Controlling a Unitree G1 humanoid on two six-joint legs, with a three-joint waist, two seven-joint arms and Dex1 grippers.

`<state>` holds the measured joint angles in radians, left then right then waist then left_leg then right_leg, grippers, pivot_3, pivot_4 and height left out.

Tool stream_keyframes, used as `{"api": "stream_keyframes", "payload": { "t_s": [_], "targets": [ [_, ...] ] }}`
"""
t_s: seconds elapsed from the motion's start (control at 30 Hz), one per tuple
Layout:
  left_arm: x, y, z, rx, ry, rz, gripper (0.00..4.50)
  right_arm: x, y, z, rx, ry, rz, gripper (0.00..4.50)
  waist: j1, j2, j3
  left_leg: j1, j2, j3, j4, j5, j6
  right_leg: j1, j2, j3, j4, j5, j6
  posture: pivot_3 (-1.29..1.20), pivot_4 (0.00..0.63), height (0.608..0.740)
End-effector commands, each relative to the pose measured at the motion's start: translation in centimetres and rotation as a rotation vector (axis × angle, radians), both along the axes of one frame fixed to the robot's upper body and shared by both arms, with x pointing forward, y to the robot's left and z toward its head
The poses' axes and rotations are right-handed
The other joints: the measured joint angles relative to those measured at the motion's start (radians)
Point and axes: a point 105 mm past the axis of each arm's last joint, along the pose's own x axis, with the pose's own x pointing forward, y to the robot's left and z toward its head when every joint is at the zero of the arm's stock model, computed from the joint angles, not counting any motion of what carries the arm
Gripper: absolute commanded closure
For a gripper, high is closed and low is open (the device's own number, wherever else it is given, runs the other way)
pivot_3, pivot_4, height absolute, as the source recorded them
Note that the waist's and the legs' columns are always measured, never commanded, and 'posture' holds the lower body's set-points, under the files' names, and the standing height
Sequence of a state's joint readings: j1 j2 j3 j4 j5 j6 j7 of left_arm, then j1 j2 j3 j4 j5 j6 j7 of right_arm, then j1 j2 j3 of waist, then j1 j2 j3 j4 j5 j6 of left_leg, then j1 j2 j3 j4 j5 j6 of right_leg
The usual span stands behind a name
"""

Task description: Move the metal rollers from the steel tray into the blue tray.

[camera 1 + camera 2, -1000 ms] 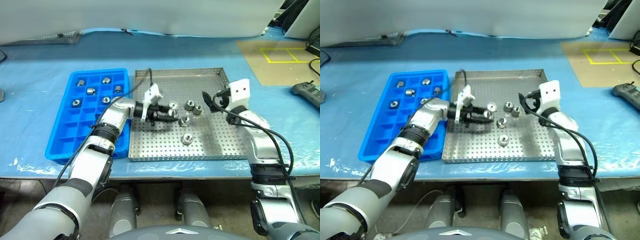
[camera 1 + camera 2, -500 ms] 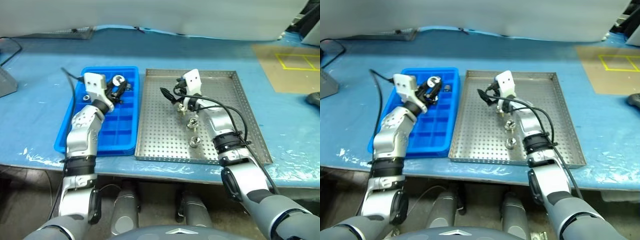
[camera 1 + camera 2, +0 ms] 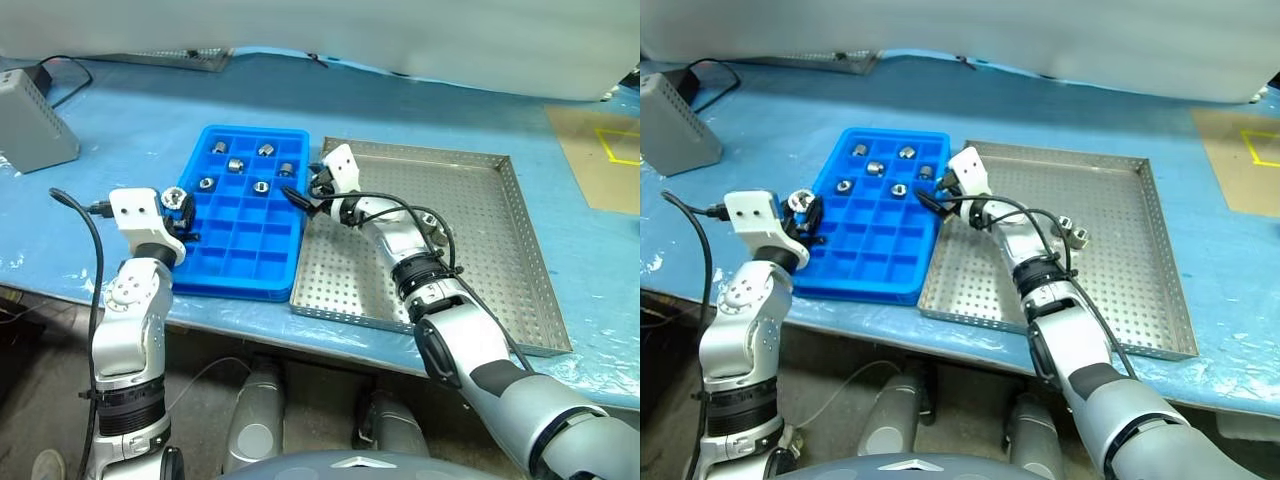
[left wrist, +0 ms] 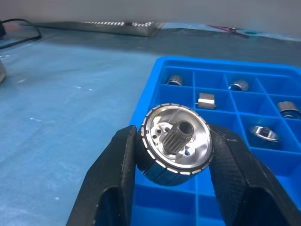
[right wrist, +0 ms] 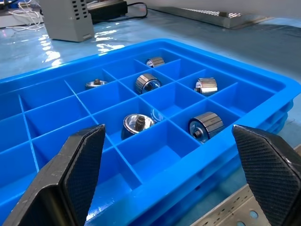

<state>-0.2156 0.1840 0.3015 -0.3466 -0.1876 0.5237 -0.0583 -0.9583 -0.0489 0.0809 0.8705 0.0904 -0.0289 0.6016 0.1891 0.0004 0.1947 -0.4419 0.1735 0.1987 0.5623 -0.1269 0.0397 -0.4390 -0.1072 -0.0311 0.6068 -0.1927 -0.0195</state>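
Observation:
My left gripper (image 3: 180,206) is shut on one metal roller (image 4: 175,143), a shiny grooved cylinder with a toothed central hole. It hangs over the near left edge of the blue tray (image 3: 250,238). Several rollers (image 3: 237,165) lie in the far compartments of that tray. My right gripper (image 3: 304,190) stands open with nothing between its fingers (image 5: 81,167), at the seam between the blue tray and the steel tray (image 3: 485,245), pointing at the blue tray. Two rollers (image 3: 1072,230) rest on the steel tray's perforated floor, beside my right forearm.
A grey box (image 3: 32,122) with a cable stands on the blue table cover at the far left. A perforated metal piece (image 3: 190,58) lies along the back edge. The table's front edge runs just below both trays.
The camera has swung left. My left gripper carried the roller from the steel tray across to the blue tray's left edge. My right gripper moved left to the steel tray's left rim.

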Motion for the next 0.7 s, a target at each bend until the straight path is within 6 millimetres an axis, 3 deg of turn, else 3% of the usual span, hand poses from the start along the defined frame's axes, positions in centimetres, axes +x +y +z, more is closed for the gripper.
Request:
{"api": "stream_keyframes", "payload": {
  "t_s": [0.03, 0.07, 0.33, 0.4, 0.53, 0.7],
  "targets": [
    [0.0, 0.3, 0.1, -0.007, 0.000, 0.034, 2.65, 0.2, -0.4, 1.8, 0.006, -0.075, -0.009, 0.00, 0.000, 0.000, 0.000, 0.000, 0.000, 0.000, 0.000, 0.000, 0.000, 0.000, 0.000, 0.000, 0.000, 0.000, 0.000, 0.39, 0.150, 0.740],
    [0.1, 0.2, -0.2, -0.008, 0.012, 0.032, 2.65, 0.3, -0.7, 1.7, -0.002, -0.075, -0.015, 0.00, -0.001, 0.000, 0.000, 0.000, 0.000, 0.000, -0.001, 0.000, -0.001, -0.001, 0.001, 0.000, 0.000, 0.000, 0.000, 0.39, 0.150, 0.740],
    [0.1, 0.4, -1.3, -0.063, 0.058, 0.085, 0.03, 0.7, -2.6, 1.2, -0.027, -0.075, -0.071, 0.00, -0.011, 0.000, 0.000, -0.001, 0.000, 0.000, 0.000, 0.001, -0.001, -0.001, 0.001, 0.000, -0.001, -0.001, 0.001, 0.34, 0.150, 0.740],
    [0.7, -0.3, -0.4, -0.100, 0.012, 0.038, 0.03, 0.8, -3.0, 1.3, -0.031, -0.080, -0.084, 0.00, -0.012, 0.000, 0.000, -0.001, 0.000, 0.000, 0.000, 0.001, -0.001, -0.001, 0.001, 0.000, -0.001, -0.001, 0.001, 0.31, 0.150, 0.740],
    [2.5, -4.3, 2.0, -0.074, -0.082, -0.258, 0.03, 0.8, -4.4, 1.7, -0.014, -0.092, -0.129, 0.00, -0.011, 0.000, 0.000, 0.000, 0.000, 0.000, 0.000, 0.001, -0.001, -0.001, 0.001, 0.000, 0.000, 0.000, 0.001, 0.22, 0.150, 0.740],
    [4.0, -9.0, 2.4, 0.000, -0.090, -0.638, 0.03, -0.4, -7.4, 2.5, 0.075, -0.060, -0.185, 0.00, -0.020, -0.001, 0.000, 0.002, -0.002, 0.001, 0.000, 0.001, -0.001, 0.001, 0.001, 0.003, 0.000, -0.001, 0.001, 0.05, 0.150, 0.740]
  ]
}}
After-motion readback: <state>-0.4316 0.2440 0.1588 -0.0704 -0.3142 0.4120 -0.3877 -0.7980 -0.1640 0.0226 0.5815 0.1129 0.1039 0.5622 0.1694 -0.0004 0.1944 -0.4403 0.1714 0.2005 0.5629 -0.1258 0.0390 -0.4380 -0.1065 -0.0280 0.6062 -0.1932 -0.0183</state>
